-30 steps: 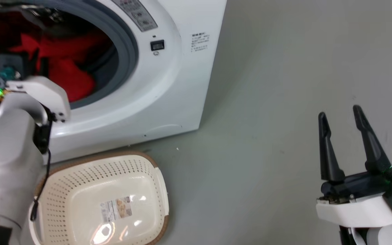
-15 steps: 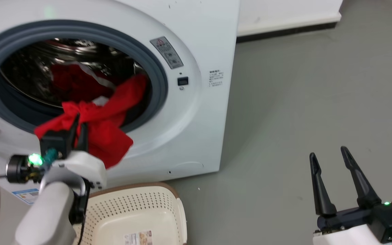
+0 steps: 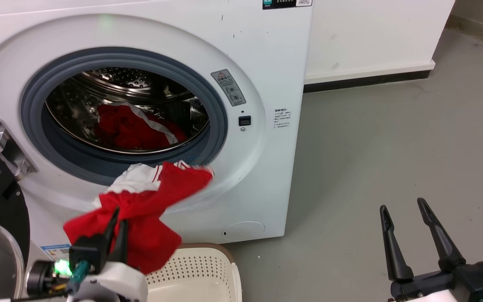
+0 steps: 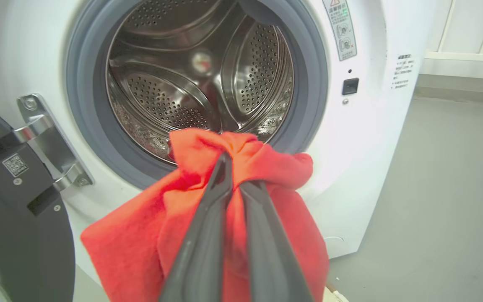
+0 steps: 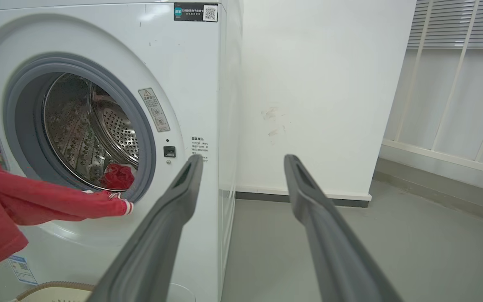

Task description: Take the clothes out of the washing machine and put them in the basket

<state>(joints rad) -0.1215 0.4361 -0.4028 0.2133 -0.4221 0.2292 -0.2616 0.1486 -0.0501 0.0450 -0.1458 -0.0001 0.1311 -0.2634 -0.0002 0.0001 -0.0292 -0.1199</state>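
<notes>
Red crumpled garment (image 4: 275, 167) hangs from our left gripper (image 4: 234, 172), fingers pinched together on it. Our right gripper (image 3: 402, 204) spreads wide, empty.

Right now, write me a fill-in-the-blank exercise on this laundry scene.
The left gripper is shut on a bright red garment with ____ trim.
The right gripper is ____, holding nothing.
A second red garment lies in the white washing machine's perforated steel ____.
The cream perforated plastic basket stands on the grey ____.
Missing: white, open, drum, floor.
</notes>
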